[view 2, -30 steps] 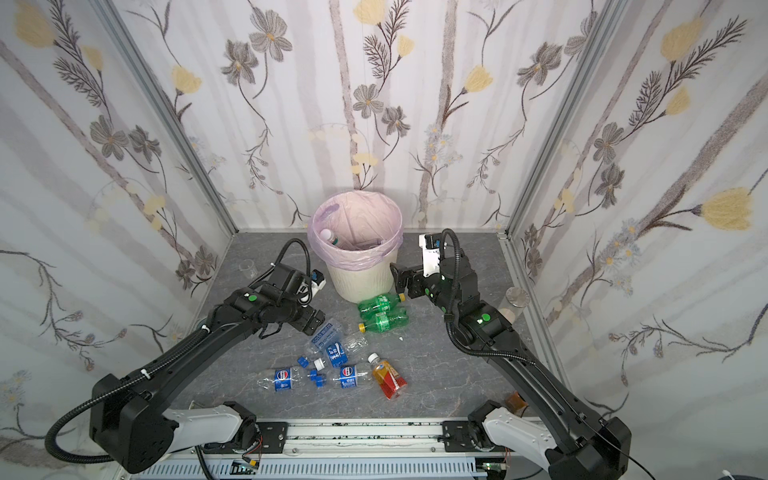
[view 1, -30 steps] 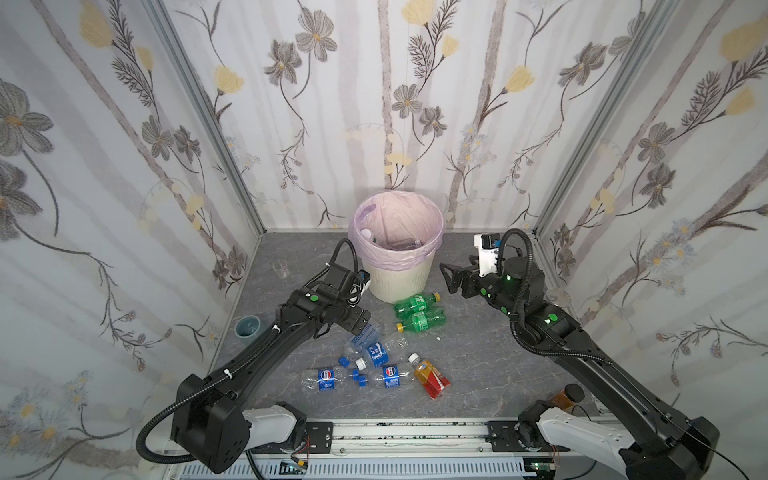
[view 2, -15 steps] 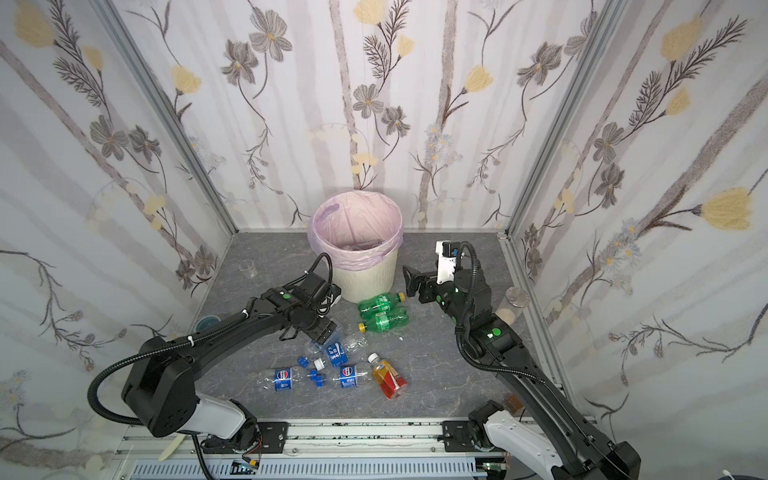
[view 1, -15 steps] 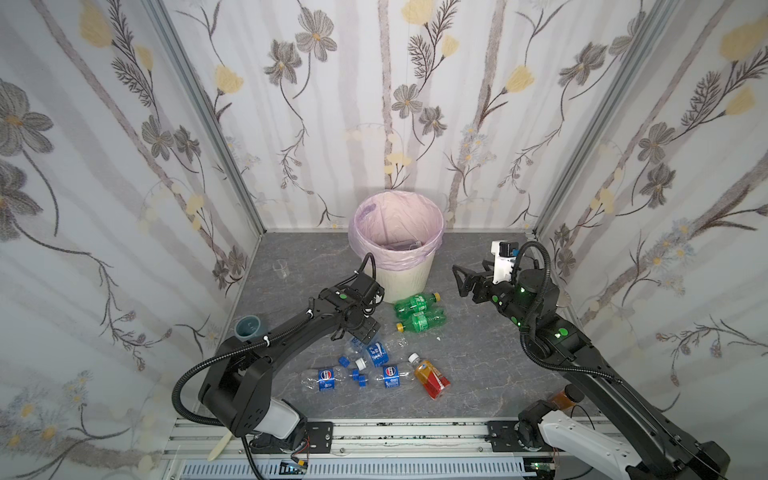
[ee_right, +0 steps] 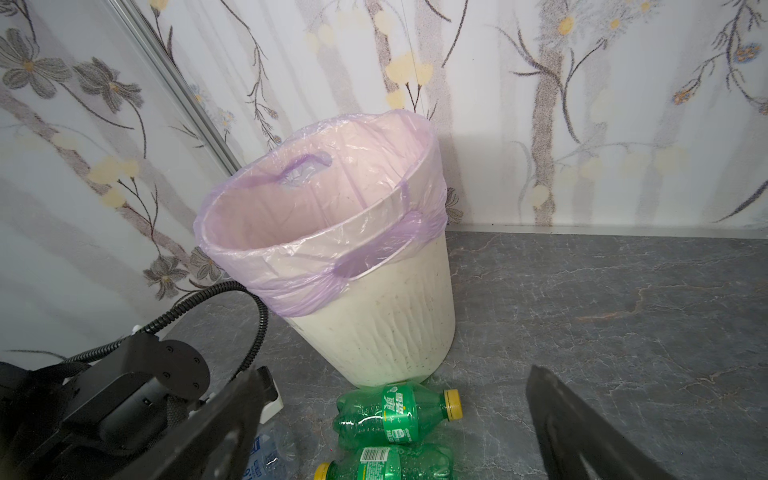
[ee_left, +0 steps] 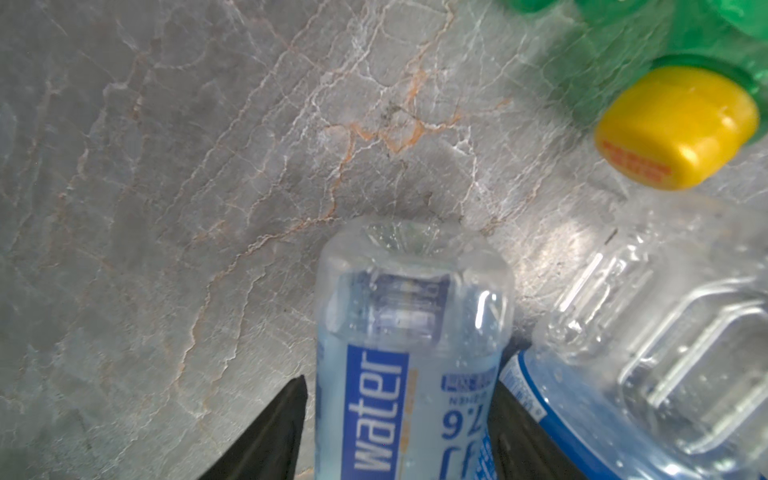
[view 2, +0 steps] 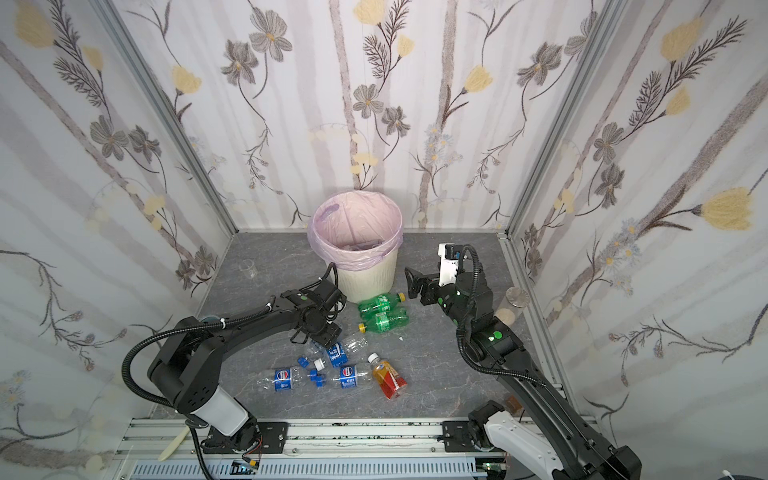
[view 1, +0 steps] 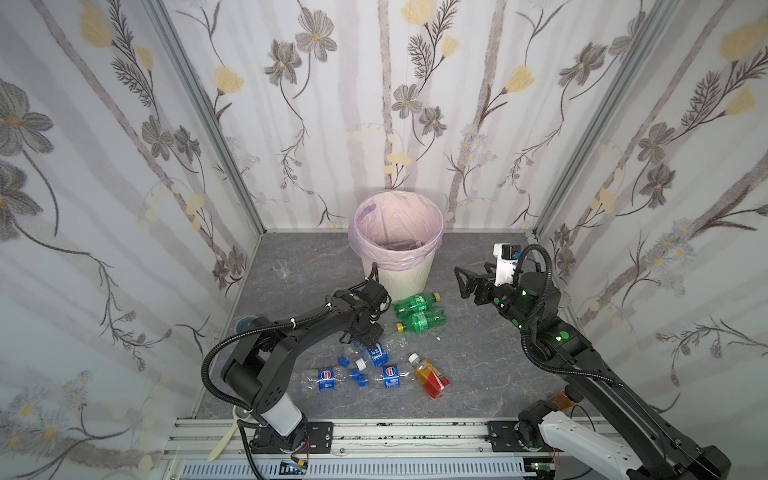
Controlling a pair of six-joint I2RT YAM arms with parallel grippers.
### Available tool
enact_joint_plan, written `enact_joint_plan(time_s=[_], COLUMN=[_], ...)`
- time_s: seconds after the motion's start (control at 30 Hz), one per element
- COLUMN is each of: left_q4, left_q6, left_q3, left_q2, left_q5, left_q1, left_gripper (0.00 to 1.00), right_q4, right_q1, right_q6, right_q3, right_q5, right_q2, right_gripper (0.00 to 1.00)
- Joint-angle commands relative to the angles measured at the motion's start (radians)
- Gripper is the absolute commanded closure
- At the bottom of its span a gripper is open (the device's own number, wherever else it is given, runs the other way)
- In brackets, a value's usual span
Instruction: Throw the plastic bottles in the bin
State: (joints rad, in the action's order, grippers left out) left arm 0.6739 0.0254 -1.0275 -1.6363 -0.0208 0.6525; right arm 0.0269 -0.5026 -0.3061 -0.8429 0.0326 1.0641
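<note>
So the left hand (view 1: 361, 337) is down on the tabletop (view 1: 490, 374), with its fingers (ee_left: 274, 436) on either side of a clear water bottle (ee_left: 411, 332) lying there. They're close against it, but I can't tell if it's actually squeezing. The right hand (view 1: 459, 282) hangs wide and empty near the bin (view 1: 405, 278). Two green bottles (view 1: 415, 301) lie at the bin's foot.

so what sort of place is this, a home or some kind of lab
Most likely a robot test cell, not a home: floral wallpaper panels box in a stone-look tabletop, and the left arm and right arm are mounted on a rail at its front.
</note>
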Motion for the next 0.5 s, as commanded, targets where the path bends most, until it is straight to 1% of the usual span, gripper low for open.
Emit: enact_joint_plan(time_s=[0.0, 0.17, 0.33, 0.47], left_q4=[-0.026, -0.043, -0.061, -0.064], left_q6=[-0.021, -0.027, -0.037, -0.044], left_q3=[0.015, 0.024, 0.028, 0.041], left_q2=[-0.016, -0.015, 0.02, 0.071], left_q5=[0.006, 0.005, -0.002, -0.029], left_q1=[-0.001, -0.002, -0.007, -0.015], left_gripper=[0.36, 0.43, 0.49, 0.5], right_q4=[-0.045, -0.049, -0.053, -0.055], right_q1=[0.001, 0.006, 0.005, 0.004], right_q6=[-0.007, -0.011, -0.028, -0.033], right_q3=[0.007, 0.021, 0.037, 0.048], right_q5=[0.007, 0.005, -0.015, -0.019], right_q2=[-0.006, -0.015, -0.014, -0.023], right_gripper=[0.01, 0.01, 0.01, 0.01])
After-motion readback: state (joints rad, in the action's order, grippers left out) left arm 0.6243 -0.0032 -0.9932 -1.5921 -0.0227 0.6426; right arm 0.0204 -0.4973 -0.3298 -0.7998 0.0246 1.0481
